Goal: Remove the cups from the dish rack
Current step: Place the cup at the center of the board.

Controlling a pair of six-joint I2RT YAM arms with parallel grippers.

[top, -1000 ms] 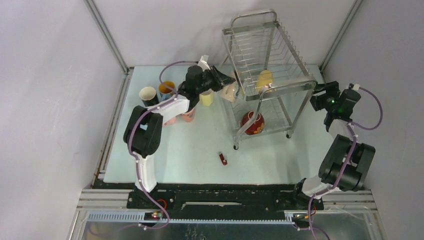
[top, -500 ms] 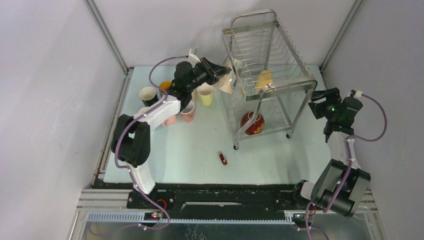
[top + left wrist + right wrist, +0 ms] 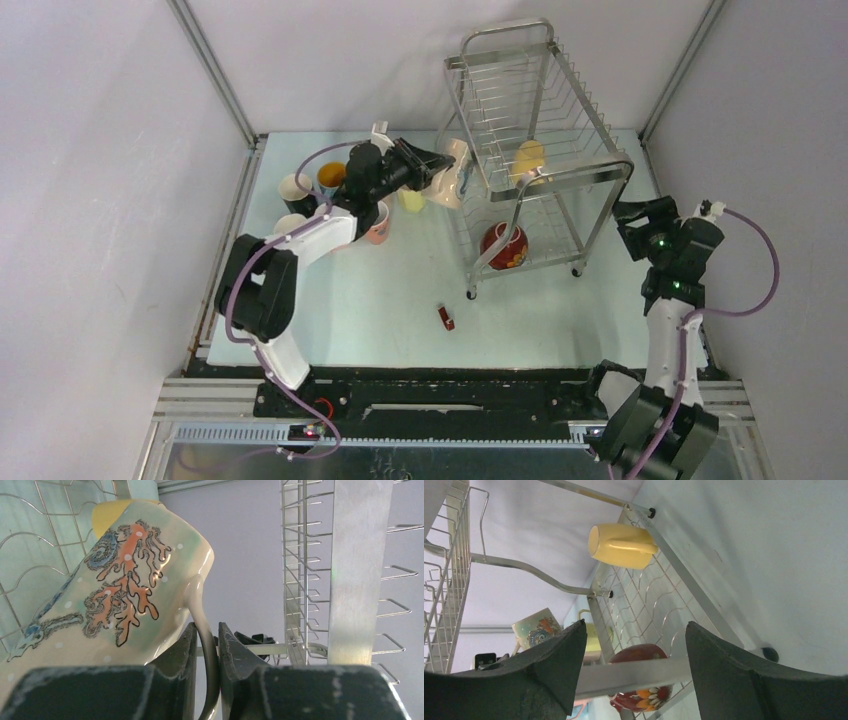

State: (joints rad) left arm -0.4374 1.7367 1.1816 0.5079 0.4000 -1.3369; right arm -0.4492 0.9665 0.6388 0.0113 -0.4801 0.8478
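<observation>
The left gripper [image 3: 206, 636] is shut tight on the thin handle [image 3: 199, 602] of the cream coral-patterned mug [image 3: 452, 174]. The mug hangs tilted in the air at the 9 o'clock end of the dish rack [image 3: 585, 172], so close to the looped end frame that I cannot tell whether they touch. That grip is the chief worry: only the narrow handle is pinched and the heavy body leans out to one side. A quick swing toward the unloaded cups [image 3: 333, 178] at the table's [image 3: 380, 290] 10 o'clock could let the mug rotate in the jaws, or slip out and break. The frame is a second hazard, since a turn made before the mug is clear could knock the wire and jolt the rack, and the yellow mug [image 3: 529, 157] lying on the lower tier might roll. The drop spot is crowded too, with a pale yellow cup [image 3: 411, 201] directly beneath the wrist, so a low descent could topple a neighbour. The right gripper [image 3: 634, 212] hovers at the rack's 3 o'clock, jaws wide apart and empty, facing the dark red flowered mug [image 3: 641, 656] on the lower tier. Reaching between the wires at a slant could snag a finger.
</observation>
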